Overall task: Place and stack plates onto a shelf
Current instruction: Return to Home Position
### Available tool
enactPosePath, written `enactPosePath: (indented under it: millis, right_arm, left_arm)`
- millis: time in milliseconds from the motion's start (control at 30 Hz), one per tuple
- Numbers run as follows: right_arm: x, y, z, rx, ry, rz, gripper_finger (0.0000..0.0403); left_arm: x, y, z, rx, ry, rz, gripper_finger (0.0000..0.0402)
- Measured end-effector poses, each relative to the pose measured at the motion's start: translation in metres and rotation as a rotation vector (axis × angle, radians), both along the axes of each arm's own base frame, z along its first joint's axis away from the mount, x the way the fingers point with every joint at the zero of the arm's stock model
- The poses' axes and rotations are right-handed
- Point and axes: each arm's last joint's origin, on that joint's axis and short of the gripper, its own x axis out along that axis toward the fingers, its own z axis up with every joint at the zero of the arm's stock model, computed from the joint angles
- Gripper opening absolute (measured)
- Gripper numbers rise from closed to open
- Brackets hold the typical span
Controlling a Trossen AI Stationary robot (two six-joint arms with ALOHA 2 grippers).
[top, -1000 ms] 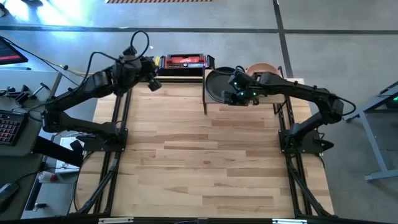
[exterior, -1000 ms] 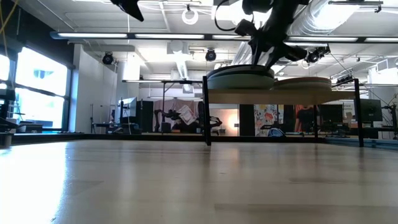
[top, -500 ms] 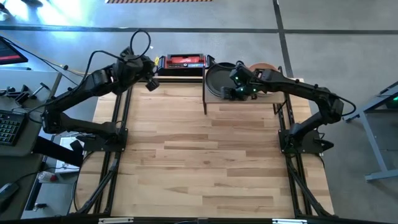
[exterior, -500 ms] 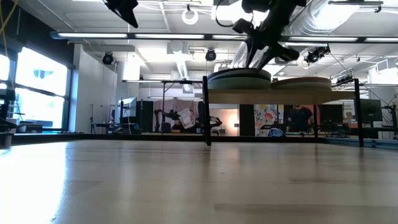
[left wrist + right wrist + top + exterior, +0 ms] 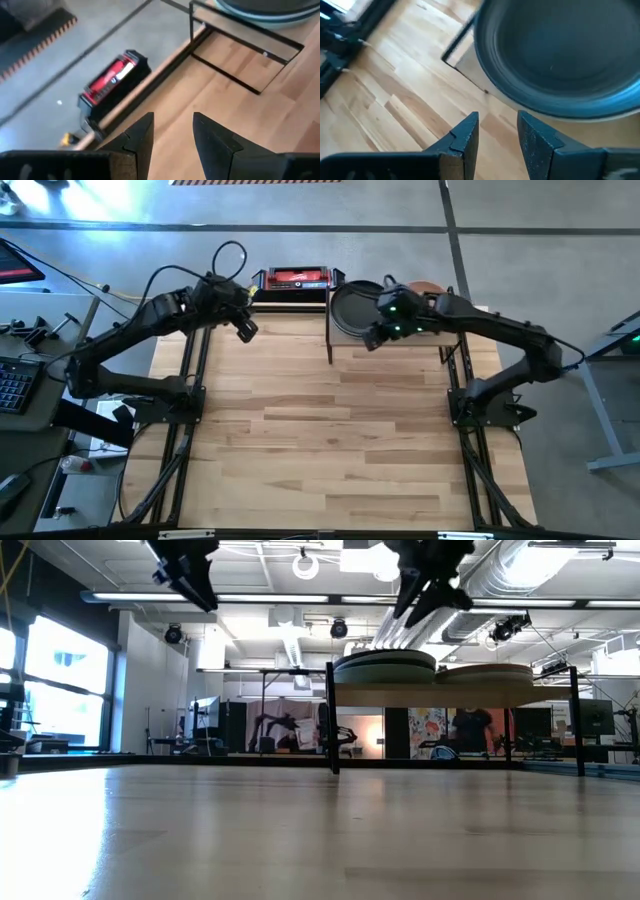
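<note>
The left claw (image 5: pixel 247 328) hangs parted and empty over the counter's (image 5: pixel 330 440) far edge near the red box (image 5: pixel 296 279), its arm stretched forward. The right claw (image 5: pixel 370 339), also parted and empty, hovers at the shelf's (image 5: pixel 425 346) front edge beside the stacked plates (image 5: pixel 350 315), its arm bent across the shelf.

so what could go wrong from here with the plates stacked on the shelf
The right gripper hangs open just by the rim of the black plate topping one stack; pulling away low might clip it. That stack sits near the edge of the shelf, so a nudge could slide plates off. The left gripper moves down, open, over the table.
</note>
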Motion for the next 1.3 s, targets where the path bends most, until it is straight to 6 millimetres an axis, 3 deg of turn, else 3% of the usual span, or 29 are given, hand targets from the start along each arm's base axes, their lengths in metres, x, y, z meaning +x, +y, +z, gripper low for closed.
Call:
enactPosePath:
  millis: [100, 267, 633, 1033, 1300]
  right_arm:
    - [-0.017, 0.007, 0.010, -0.067, -0.029, 0.054, 0.0114]
    - [-0.051, 0.019, 0.006, -0.159, -0.084, 0.106, 0.0114]
    - [-0.108, 0.043, -0.043, -0.246, -0.372, 0.199, 0.0114]
    - [-0.129, 0.053, -0.113, -0.313, -0.581, 0.273, 0.0114]
    - [-0.130, 0.055, -0.141, -0.368, -0.603, 0.319, 0.0114]
  left_arm:
    - [-0.003, -0.004, -0.013, -0.065, -0.035, -0.014, 0.0126]
    - [-0.010, -0.012, -0.033, -0.119, -0.199, -0.057, 0.0126]
    - [-0.039, -0.037, -0.075, -0.056, -0.522, -0.222, 0.0126]
    - [-0.062, -0.050, -0.146, 0.021, -0.602, -0.251, 0.0126]
    - [-0.069, -0.054, -0.178, 0.071, -0.618, -0.269, 0.0126]
